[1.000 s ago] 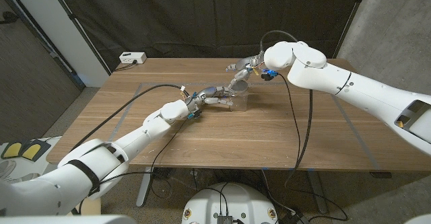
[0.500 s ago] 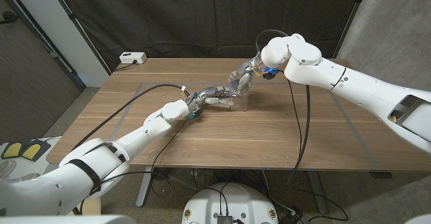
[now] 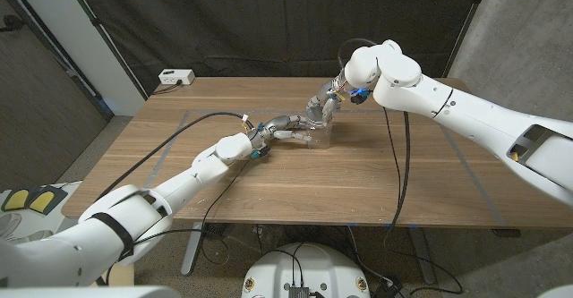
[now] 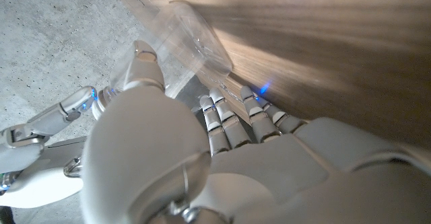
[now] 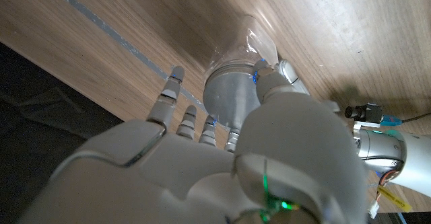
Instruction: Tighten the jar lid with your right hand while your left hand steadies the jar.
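Note:
A clear jar [image 3: 319, 135] with a grey metal lid [image 5: 232, 93] stands at the middle of the wooden table [image 3: 269, 177], toward the back. My left hand [image 3: 276, 128] reaches in from the jar's left and grips its clear wall [image 4: 196, 37], fingers [image 4: 221, 120] against the side. My right hand [image 3: 323, 106] comes down from above. Its fingers [image 5: 171, 84] and thumb wrap around the lid's rim and leave much of the lid showing between them in the head view.
A white power box [image 3: 176, 76] sits at the table's back left corner. Pale tape lines [image 3: 170, 150] mark the tabletop. Black cables [image 3: 398, 168] hang from both arms over the table. A dark curtain closes off the back.
My right hand has lowered and turned over the lid, so the lid that showed a second ago now shows between its fingers and thumb. The right elbow swung leftward. Left hand and jar stayed put.

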{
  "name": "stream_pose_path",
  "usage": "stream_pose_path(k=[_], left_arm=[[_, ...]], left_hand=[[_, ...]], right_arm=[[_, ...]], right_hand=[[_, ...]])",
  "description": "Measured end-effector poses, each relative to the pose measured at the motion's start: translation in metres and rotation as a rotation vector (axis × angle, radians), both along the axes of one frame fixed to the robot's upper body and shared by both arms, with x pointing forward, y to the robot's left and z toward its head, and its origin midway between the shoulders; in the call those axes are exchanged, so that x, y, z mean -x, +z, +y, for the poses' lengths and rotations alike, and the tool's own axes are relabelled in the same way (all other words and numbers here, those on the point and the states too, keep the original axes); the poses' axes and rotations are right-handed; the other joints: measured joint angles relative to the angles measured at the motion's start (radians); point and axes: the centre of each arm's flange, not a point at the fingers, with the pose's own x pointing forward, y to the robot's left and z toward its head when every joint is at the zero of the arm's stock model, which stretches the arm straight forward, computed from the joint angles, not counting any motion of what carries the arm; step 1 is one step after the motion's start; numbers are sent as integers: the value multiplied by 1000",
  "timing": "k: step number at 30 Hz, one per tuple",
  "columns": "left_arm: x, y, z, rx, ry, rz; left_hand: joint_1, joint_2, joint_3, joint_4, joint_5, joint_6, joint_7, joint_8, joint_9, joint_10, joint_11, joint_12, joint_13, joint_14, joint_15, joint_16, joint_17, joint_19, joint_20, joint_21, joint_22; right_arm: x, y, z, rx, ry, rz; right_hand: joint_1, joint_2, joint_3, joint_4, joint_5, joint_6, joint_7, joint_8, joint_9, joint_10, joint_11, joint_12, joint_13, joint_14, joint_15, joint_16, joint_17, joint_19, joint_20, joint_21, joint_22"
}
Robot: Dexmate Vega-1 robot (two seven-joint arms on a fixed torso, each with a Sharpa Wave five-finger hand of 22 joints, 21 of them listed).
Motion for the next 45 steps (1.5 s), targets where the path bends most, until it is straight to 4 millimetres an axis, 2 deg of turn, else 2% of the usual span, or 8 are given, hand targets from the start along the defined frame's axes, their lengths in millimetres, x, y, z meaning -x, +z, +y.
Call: stream_pose_path(k=[3, 9, 15, 24, 28, 35, 39, 45], left_arm=[[0, 0, 0, 0, 3, 0], [1, 0, 0, 1, 6, 0], [1, -1, 0, 1, 9, 2], [2, -1, 0, -1, 10, 1], [1, -1, 2, -1, 13, 2], [-1, 0, 3, -3, 17, 6], [-2, -1, 4, -2, 19, 9], [-3, -1, 5, -2, 20, 9]], left_hand=[[0, 0, 0, 0, 0, 0, 0, 0, 0, 0, 0, 0, 0, 0, 0, 0, 0, -1, -1, -1, 0], [0, 0, 0, 0, 0, 1, -1, 0, 0, 0, 0, -1, 2, 0, 0, 0, 0, -3, -3, -5, 0], [-2, 2, -1, 1, 0, 16, -16, 0, 0, 5, 5, -4, 6, 0, 0, 0, 0, -17, -17, 1, 2], [-2, 2, -2, 2, 0, 18, -18, 0, 0, 16, 16, -4, 7, 0, 0, 0, 0, -20, -20, 1, 2], [-2, 2, -2, 2, 0, 18, -18, 0, 0, 16, 16, -4, 6, 0, 0, 0, 0, -20, -20, 1, 2], [-3, 2, -4, 2, 0, 23, -23, 0, 0, 29, 29, -5, 6, -2, 2, -6, 0, -20, -21, 7, 4], [-3, 2, -4, 2, 0, 23, -23, -4, 0, 30, 30, -8, 6, -4, 4, -6, 0, -20, -21, 9, 5], [-3, 3, -4, 2, 0, 23, -23, -10, 0, 30, 30, -11, 7, -4, 3, -5, -5, -21, -21, 6, 3]], right_arm=[[0, -1, 0, 0, 0, 2], [-1, -3, 2, 3, 3, 10], [-2, -7, 4, -6, 10, 16], [-4, -9, 6, -50, 20, -19], [-4, -10, 6, -71, 21, -39], [-5, -12, 8, -112, 9, -69], [-5, -14, 11, -143, -8, -89], [-6, -15, 12, -203, -55, -116]], right_hand=[[3, -4, -18, 18, 0, 12, 1, 0, -1, 26, 11, 20, 5, 55, -19, 23, 12, 85, -10, 24, 4], [-46, -53, -75, 41, 5, 21, -7, 0, -5, 50, 33, 46, 12, 130, -31, 52, 34, 220, -19, 60, 2], [-77, -52, -101, 51, 23, 67, -1, 20, -1, 122, 51, 88, 14, 234, -46, 89, 50, 352, -51, 92, 2], [-104, -67, -120, 53, 38, 205, 28, 62, -1, 305, 76, 166, 6, 428, -59, 130, 54, 561, -162, 136, -3], [-106, -66, -122, 52, 45, 243, 32, 71, -1, 355, 87, 184, -3, 483, -49, 138, 54, 619, -206, 149, -3], [-112, -60, -133, 55, 44, 296, 86, 71, -5, 426, 128, 213, -19, 584, -22, 155, 44, 724, -275, 173, -3], [-116, -64, -143, 62, 43, 319, 109, 71, -9, 459, 144, 221, -26, 625, -22, 155, 38, 761, -283, 176, -3], [-129, -75, -152, 72, 43, 334, 124, 71, -9, 481, 142, 223, -31, 639, -28, 153, 38, 765, -280, 176, -3]])
